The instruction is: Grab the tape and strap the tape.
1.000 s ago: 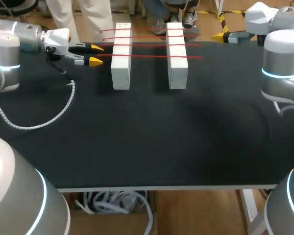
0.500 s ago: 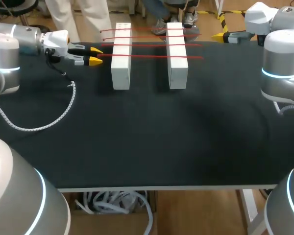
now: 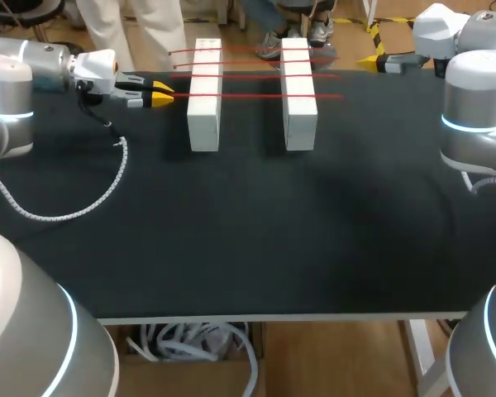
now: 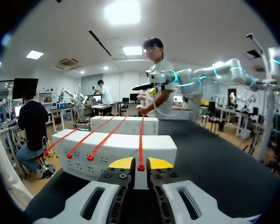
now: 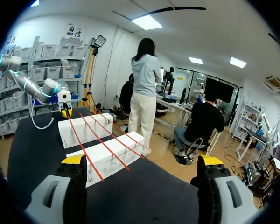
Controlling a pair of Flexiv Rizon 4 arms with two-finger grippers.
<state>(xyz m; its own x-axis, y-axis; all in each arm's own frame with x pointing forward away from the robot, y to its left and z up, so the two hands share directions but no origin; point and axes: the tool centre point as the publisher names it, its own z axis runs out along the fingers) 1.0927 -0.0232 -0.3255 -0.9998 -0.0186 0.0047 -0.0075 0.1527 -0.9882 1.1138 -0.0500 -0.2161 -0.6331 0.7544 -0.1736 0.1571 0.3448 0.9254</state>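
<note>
Two white blocks, the left block (image 3: 204,99) and the right block (image 3: 298,95), stand side by side at the back of the black table (image 3: 248,231). Several red tapes run across both. The front red tape (image 3: 256,96) ends at my left gripper (image 3: 162,95), whose yellow tips are closing around it. In the left wrist view the tape's red end (image 4: 141,166) sits between the closing fingertips of the left gripper (image 4: 140,163). My right gripper (image 3: 370,60) hangs open at the back right edge, away from the tapes; the right gripper (image 5: 142,163) holds nothing.
A white coiled cable (image 3: 83,203) trails from my left arm over the table's left part. In the right wrist view the blocks (image 5: 109,156) lie ahead of the open fingers.
My left gripper's fingers have come closer together around the end of the front red tape. The right arm has stayed still.
</note>
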